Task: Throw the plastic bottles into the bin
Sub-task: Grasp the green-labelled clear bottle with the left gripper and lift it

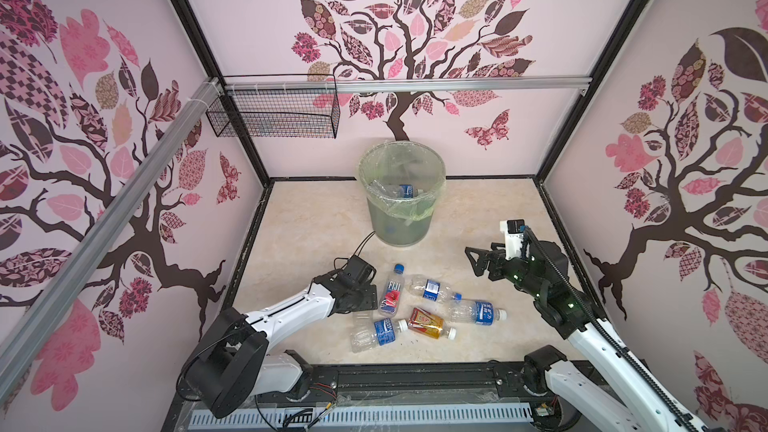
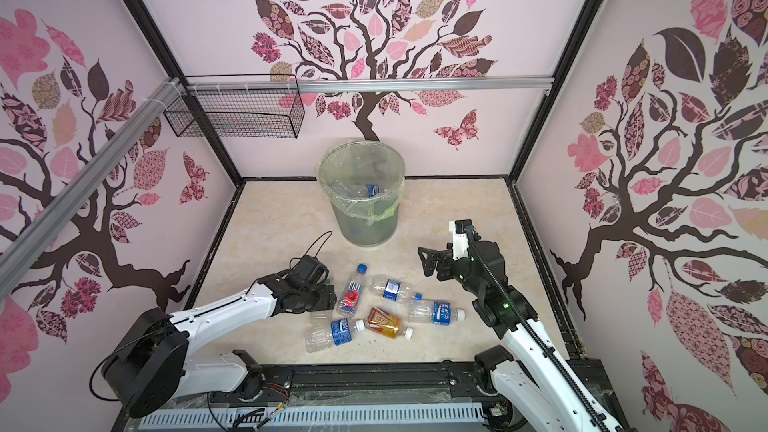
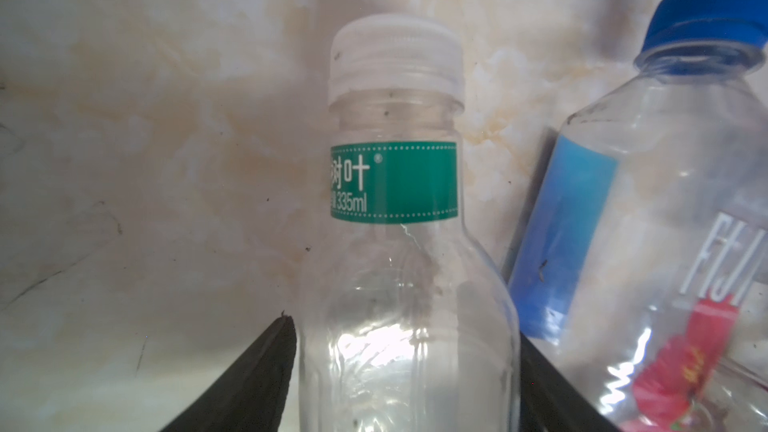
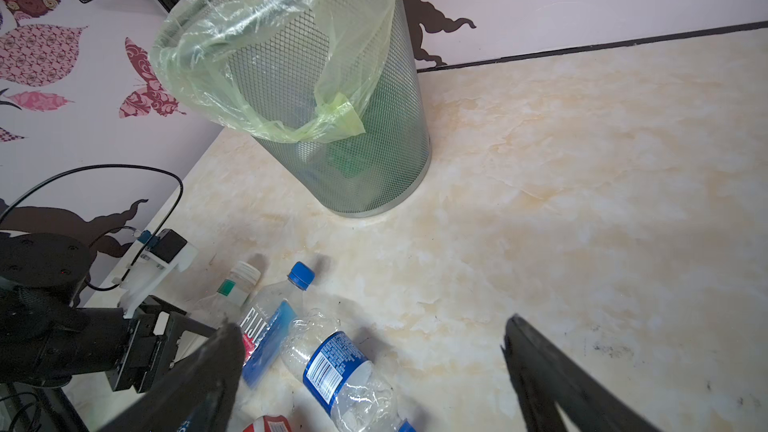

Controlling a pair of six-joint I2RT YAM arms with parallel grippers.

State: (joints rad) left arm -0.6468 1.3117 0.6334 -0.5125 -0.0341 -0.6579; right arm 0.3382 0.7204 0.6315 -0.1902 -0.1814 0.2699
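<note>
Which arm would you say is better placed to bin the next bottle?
Left: the left gripper straddles the green-label bottle lying beside the Fiji bottle, while the right gripper hangs open, holding nothing.

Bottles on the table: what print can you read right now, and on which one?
"FIJI": clear blue-capped bottle.
"335ml": green neck label of the white-capped bottle, beside cut-off Chinese characters.
Blue labels on the other clear bottles and the amber bottle's red label: too small to read.
</note>
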